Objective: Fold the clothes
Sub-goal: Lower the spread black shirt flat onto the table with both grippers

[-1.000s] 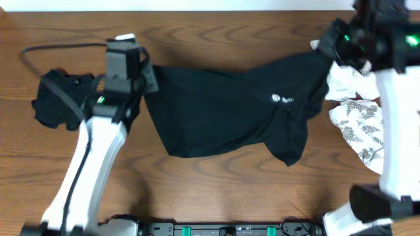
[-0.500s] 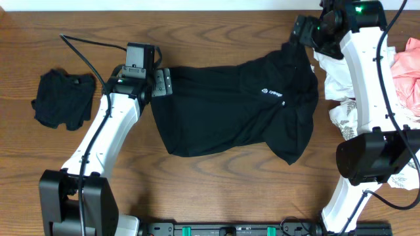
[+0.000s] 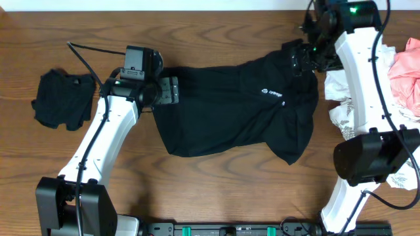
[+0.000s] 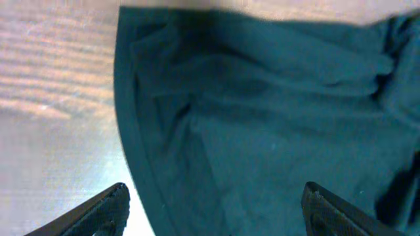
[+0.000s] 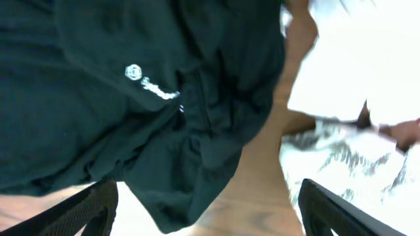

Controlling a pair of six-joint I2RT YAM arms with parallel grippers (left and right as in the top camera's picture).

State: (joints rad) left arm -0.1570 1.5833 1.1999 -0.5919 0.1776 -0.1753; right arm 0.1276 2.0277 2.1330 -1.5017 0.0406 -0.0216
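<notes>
Both arms have let go since a second ago: left gripper [image 3: 169, 90] and right gripper [image 3: 296, 58] are hovering, fingers apart, nothing clamped, over the shirt [image 3: 223, 118] ends. Shirt is lying rumpled on the wood table [image 3: 216, 196], long axis running left-right, logo end pointing right. Right-side pile [image 3: 407, 72] is getting cropped by the frame edge.

Black shirt [image 3: 223, 111]: spread, rumpled, frame centre; white chest logo. Black garment [image 3: 62, 98]: bunched, left. White garment [image 3: 335, 85], leaf-print garment [image 3: 346, 115], pink garment [image 3: 407, 72]: heaped, right edge.
</notes>
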